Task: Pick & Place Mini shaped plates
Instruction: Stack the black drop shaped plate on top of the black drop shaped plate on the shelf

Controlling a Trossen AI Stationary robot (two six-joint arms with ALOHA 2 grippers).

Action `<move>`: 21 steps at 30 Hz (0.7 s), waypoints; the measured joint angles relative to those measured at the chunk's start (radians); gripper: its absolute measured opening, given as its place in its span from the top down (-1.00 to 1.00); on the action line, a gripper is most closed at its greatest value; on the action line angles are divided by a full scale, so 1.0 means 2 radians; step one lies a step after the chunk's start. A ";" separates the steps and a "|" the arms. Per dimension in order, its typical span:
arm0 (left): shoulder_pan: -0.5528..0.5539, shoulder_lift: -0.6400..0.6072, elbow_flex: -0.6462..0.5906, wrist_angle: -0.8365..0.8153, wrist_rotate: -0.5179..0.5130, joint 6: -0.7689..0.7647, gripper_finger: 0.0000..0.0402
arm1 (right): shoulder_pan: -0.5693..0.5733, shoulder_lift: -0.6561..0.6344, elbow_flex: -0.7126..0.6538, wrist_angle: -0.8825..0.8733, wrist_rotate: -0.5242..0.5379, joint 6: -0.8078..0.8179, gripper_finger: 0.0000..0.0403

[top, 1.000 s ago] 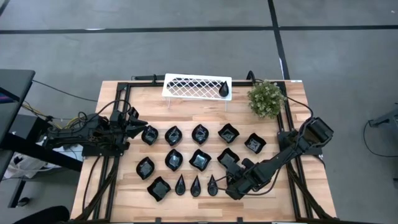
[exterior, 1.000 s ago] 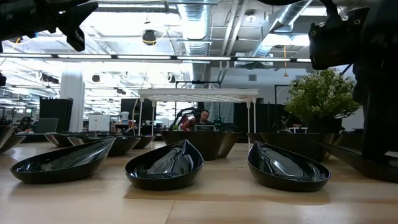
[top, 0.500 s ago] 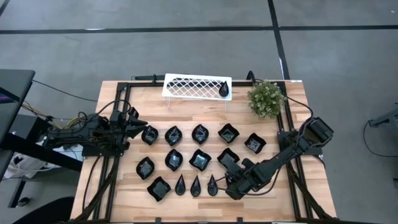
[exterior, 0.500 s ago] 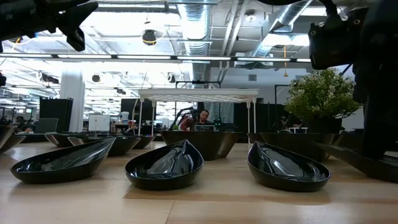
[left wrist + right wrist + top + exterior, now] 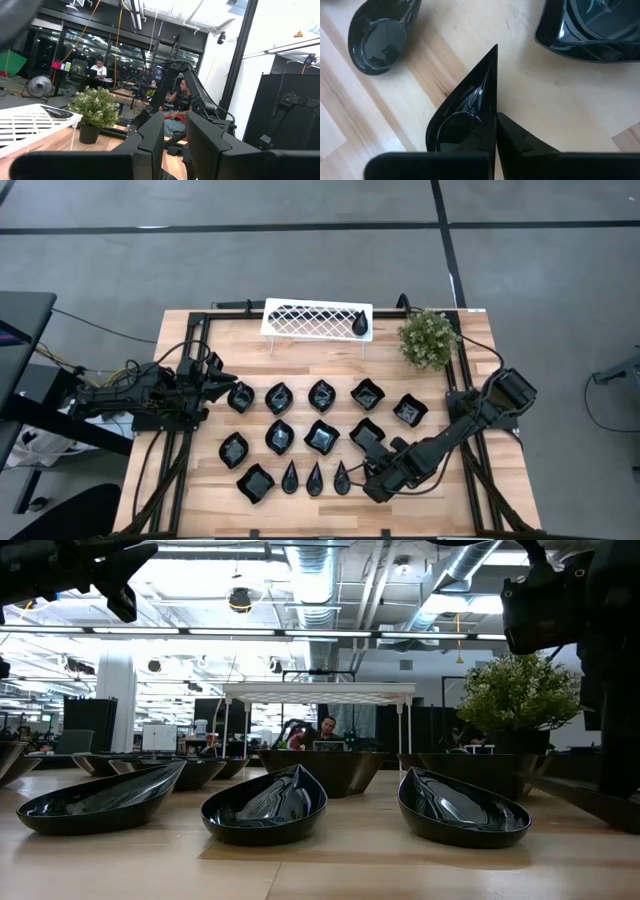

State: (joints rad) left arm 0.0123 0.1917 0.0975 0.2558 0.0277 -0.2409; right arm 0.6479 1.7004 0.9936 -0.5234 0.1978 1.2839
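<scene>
Black glossy plates point(image 5: 322, 436) are lying in rows across the middle of the wooden table point(image 5: 190, 480), squares and leaves in the two farther rows and a square with four narrow teardrops point(image 5: 315, 477) along the near edge. At the left edge, the left gripper point(image 5: 226, 379) is hovering just beside the leftmost leaf plate point(image 5: 241, 397), and its fingers point(image 5: 152, 142) are standing slightly apart with nothing between them. Farther back, a white rack point(image 5: 316, 318) is sitting at the table's far edge, carrying one teardrop plate point(image 5: 360, 324) at its right end. To its right, a green plant point(image 5: 429, 339) is standing near the far right corner. Down at the near right, the right gripper point(image 5: 358, 472) is reaching in low beside the rightmost teardrop point(image 5: 465, 117); its fingers point(image 5: 520, 142) are pressed together, pinching that plate's rim, with the pointed tip sticking out beyond them. Another teardrop point(image 5: 382, 37) is lying just beside it, apart, and a square plate point(image 5: 592, 30) is sitting near on the other side.
</scene>
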 joint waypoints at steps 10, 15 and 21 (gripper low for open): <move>0.000 0.000 0.000 0.000 0.000 0.000 0.59 | 0.000 -0.033 0.010 -0.015 0.005 -0.004 1.00; 0.000 0.000 0.000 0.000 0.000 0.000 0.59 | 0.000 -0.058 0.010 -0.027 0.005 -0.005 1.00; 0.000 0.000 0.000 0.000 0.000 0.000 0.59 | -0.005 -0.086 0.010 -0.020 0.006 -0.005 1.00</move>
State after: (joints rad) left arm 0.0124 0.1917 0.0975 0.2558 0.0273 -0.2409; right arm 0.6374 1.5290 1.0126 -0.5638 0.2107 1.2736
